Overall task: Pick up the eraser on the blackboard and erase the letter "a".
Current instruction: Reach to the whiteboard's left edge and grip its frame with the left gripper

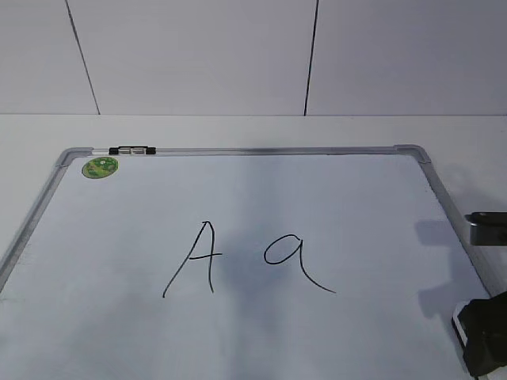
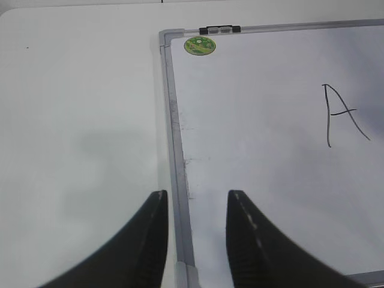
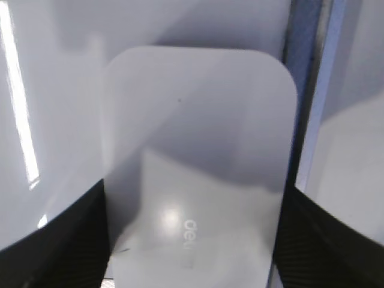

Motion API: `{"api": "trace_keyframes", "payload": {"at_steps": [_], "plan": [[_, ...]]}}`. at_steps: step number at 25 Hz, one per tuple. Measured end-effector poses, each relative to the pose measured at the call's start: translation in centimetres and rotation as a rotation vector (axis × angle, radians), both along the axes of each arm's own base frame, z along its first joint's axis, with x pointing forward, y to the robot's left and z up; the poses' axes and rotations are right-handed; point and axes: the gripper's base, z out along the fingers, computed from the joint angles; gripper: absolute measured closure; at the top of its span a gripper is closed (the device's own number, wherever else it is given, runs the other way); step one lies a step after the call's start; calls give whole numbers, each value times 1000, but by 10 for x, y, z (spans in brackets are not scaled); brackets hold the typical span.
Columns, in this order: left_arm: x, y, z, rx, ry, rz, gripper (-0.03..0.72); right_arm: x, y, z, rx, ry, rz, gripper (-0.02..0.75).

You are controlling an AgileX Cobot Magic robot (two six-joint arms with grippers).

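exterior: blackboard (image 1: 238,198) flat on table (image 1: 238,131); letter "a" (image 1: 295,261) just right of capital "a" (image 1: 194,257); right gripper (image 1: 483,336) at board's lower right corner | left wrist: left gripper (image 2: 198,240) parted, empty, straddling blackboard frame | right wrist: eraser (image 3: 198,168) between right fingers (image 3: 327,240), both flanks touched, beside frame

Left gripper (image 2: 197,240) hovers with jaws parted; right gripper (image 3: 192,240) straddles a block.

The right gripper (image 1: 485,336) was mostly cut off by the exterior view's corner, hiding the eraser (image 3: 198,168) there.
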Motion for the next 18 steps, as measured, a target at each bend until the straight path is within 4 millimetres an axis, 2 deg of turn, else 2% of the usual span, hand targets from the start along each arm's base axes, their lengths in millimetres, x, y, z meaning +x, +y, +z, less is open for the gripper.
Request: {"api": "trace_keyframes", "payload": {"at_steps": [18], "plan": [[0,0,0,0,0,0,432,-1,0,0,-1,15,-1,182]]}}
